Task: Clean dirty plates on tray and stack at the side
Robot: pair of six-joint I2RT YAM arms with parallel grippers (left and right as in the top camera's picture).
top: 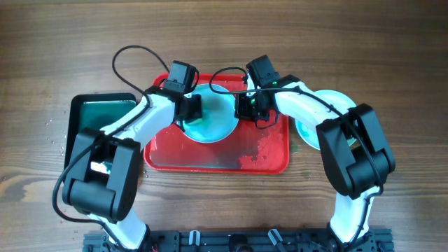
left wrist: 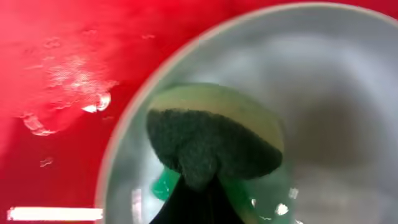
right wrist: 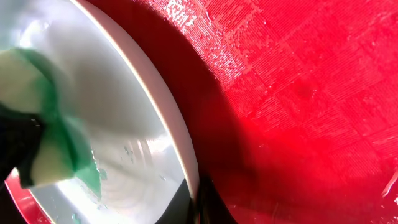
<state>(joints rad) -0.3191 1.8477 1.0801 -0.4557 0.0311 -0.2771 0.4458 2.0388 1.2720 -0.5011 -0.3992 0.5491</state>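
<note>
A pale plate (top: 213, 120) with a teal smear lies at the back of the red tray (top: 217, 159). My left gripper (top: 190, 110) is shut on a sponge and presses it onto the plate's left part. In the left wrist view the sponge (left wrist: 211, 140) shows its dark green face on the plate (left wrist: 329, 93), with the gripper (left wrist: 198, 208) below it. My right gripper (top: 246, 106) is shut on the plate's right rim. In the right wrist view its fingers (right wrist: 198, 204) pinch the rim (right wrist: 163, 109), with the sponge (right wrist: 53, 146) at the left and the tray (right wrist: 298, 93) beside it.
Pale turquoise plates (top: 311, 131) lie on the wooden table right of the tray, partly under my right arm. A black basin with a green inside (top: 98, 112) stands left of the tray. The tray's front right is wet and smeared (top: 259, 150).
</note>
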